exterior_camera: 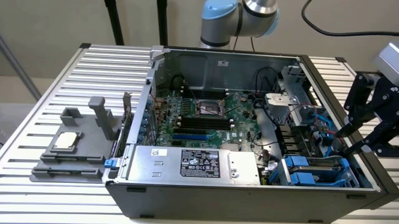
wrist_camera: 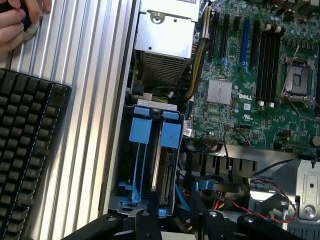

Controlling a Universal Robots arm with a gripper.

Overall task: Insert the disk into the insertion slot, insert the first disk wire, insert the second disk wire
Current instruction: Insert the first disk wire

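Your claw (exterior_camera: 353,141) hangs at the case edge on the exterior view's right, above the insertion slot (exterior_camera: 321,161). Fingers are apart with nothing between them.

The disk (wrist_camera: 166,172) reads as seated edge-on in the slot, its blue frame tab up, beside a second blue tab. I can't tell whether it is fully home. A blue wire (wrist_camera: 181,196) lies loose just beside the cage, near your fingertips.

Handling, by my judgement:
- **Disk:** rigid and dense for its bulk, with smooth, slippery metal faces. It is shock-sensitive, so don't knock or force it.
- **Where you hold the disk:** by the blue plastic frame or the long edges, never the label face or connector end.
- **Wires:** limp, with stiff plugs. Pinch the plug body, not the cable.

A person's hand (wrist_camera: 14,22) rests on the table (wrist_camera: 85,100) by a keyboard (wrist_camera: 27,150).
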